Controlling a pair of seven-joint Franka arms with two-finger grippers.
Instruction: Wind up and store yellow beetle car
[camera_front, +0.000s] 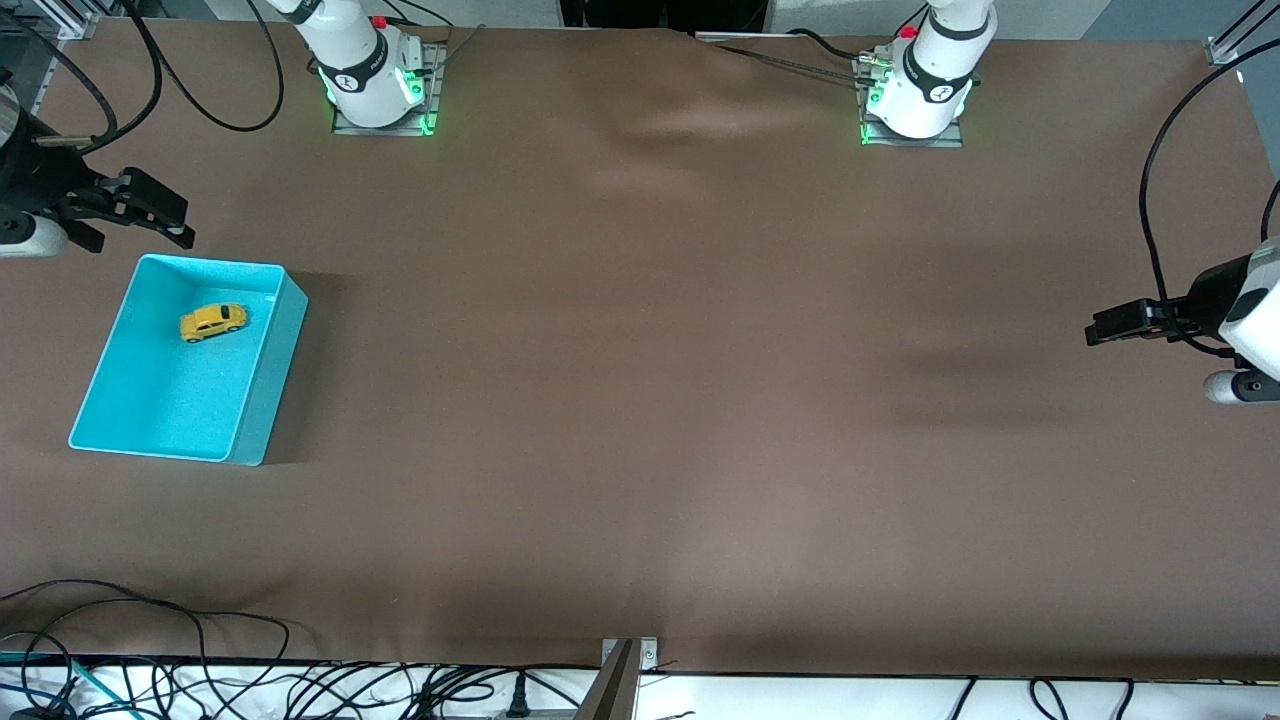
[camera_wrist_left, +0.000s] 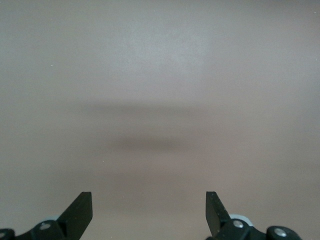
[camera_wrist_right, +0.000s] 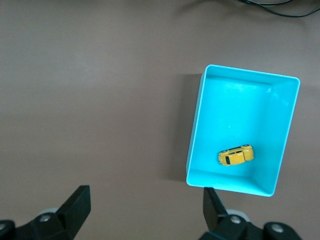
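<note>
The yellow beetle car (camera_front: 213, 322) lies inside the turquoise bin (camera_front: 262, 398), on its floor near the end closest to the right gripper (camera_front: 150, 212), which hangs released and empty above the table (camera_front: 640, 400) just beside that end. The right wrist view shows the car (camera_wrist_right: 235, 155) lying on its side. The left gripper (camera_front: 1125, 322) waits released over bare table at its own end; its wrist view shows only brown cloth between spread fingers (camera_wrist_left: 80, 212).

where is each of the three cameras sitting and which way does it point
Front view: high across the table, facing both bases, looking down on the turquoise bin holding the yellow beetle car; left gripper and right gripper show, both open and empty.
Left wrist view: on the left wrist, aimed down at bare table; its own fingertips show.
Right wrist view: on the right wrist, looking down at bin and car; own fingertips show.
Shared: front and right wrist views both show bin and car.
</note>
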